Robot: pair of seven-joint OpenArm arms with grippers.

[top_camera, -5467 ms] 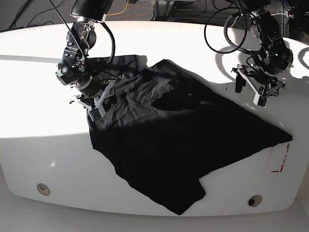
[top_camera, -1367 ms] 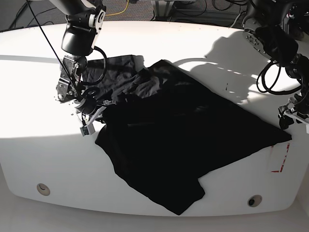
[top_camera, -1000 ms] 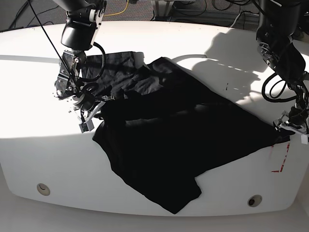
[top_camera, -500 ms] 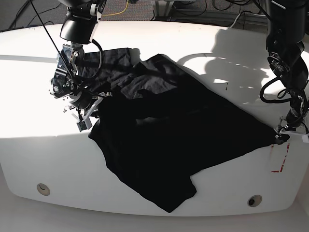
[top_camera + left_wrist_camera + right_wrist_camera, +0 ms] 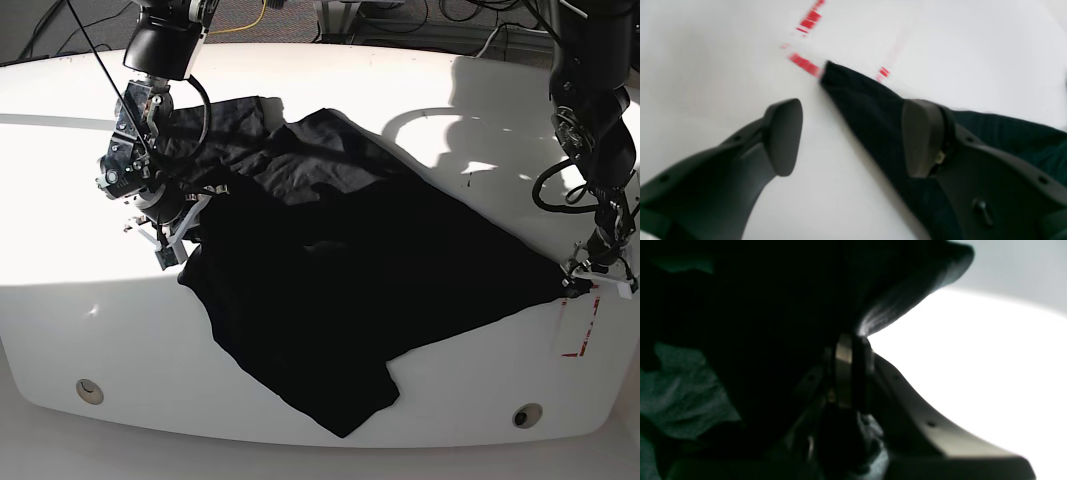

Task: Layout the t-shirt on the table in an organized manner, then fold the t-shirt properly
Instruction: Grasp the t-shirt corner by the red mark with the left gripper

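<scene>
The black soft-fabric t-shirt's (image 5: 873,110) corner lies between the spread left claw (image 5: 853,136); right claw (image 5: 848,373) pinches shirt fabric, mostly hidden in darkness.

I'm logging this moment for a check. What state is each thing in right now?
t-shirt: spread unevenly across the table, bunched and wrinkled near the right gripper, not folded.
left gripper: open, fingers straddling the shirt's pointed corner at the red dashed mark.
right gripper: shut on the shirt's edge, fabric lifted over it.
table: partly covered by the shirt.
</scene>
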